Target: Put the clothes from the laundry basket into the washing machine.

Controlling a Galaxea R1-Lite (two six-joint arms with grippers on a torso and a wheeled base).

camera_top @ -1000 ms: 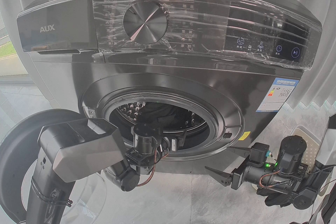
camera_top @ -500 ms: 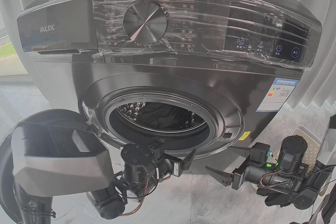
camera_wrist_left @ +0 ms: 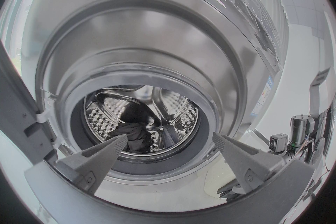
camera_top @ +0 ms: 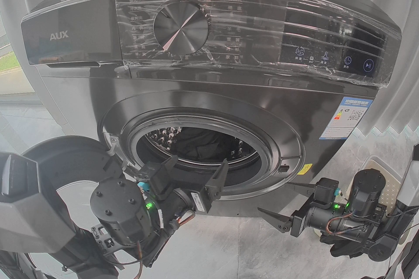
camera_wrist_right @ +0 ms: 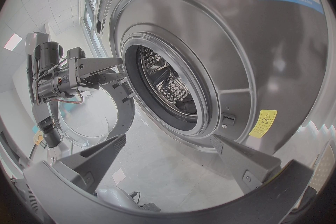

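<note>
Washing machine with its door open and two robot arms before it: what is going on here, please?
The robot is loading laundry into the washing machine. Its door stands open on the robot's left, and dark clothes already lie in the drum. The left gripper, jaws open and empty, has drawn back from the opening in the last second and is now just in front of it. The right gripper, jaws also open and empty, is lower, near the machine's right front.

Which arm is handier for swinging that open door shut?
Probably left: the left gripper, open and empty, hangs beside the open door, hinged on that side; the right gripper sits on the far side of the opening.
</note>
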